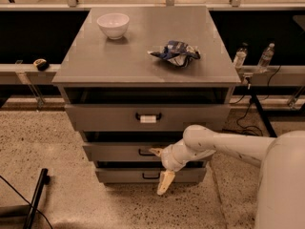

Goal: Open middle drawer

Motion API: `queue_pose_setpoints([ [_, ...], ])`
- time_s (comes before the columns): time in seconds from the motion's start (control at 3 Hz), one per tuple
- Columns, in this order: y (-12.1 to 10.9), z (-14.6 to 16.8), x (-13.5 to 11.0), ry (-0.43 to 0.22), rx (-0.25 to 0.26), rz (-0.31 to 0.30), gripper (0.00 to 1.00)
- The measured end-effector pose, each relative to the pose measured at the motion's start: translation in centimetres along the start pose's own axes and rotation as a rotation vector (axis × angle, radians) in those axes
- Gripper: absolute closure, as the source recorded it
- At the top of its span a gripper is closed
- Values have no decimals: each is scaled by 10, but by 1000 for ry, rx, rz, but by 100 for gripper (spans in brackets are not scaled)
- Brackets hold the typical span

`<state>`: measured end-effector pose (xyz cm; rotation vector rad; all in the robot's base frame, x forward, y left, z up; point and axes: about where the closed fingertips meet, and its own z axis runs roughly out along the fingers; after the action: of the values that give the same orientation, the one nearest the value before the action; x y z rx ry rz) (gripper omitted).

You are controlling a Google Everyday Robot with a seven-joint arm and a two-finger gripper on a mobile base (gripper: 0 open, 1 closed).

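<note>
My end effector [161,167] at middle drawer [119,152], second of three in grey cabinet [71,75]. Released, spread wide, grasping nothing. Upper fingertip [156,151] just beside black loop handle [145,152]; lower one hangs before lowest drawer [124,175]. Handle not yet gripped and whole pull left to do: barely begun, I judge. Drawer front faces camera; long axis left-right.
</note>
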<state>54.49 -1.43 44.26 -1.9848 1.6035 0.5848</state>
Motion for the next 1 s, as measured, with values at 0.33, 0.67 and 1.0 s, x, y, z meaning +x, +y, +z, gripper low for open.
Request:
queue_pose_setpoints([
  [0.33,-5,7,5,20,-3,8,0],
  [0.67,-10,15,9,30,-15,14,0],
  [1.0,-14,22,14,42,-27,23,0],
])
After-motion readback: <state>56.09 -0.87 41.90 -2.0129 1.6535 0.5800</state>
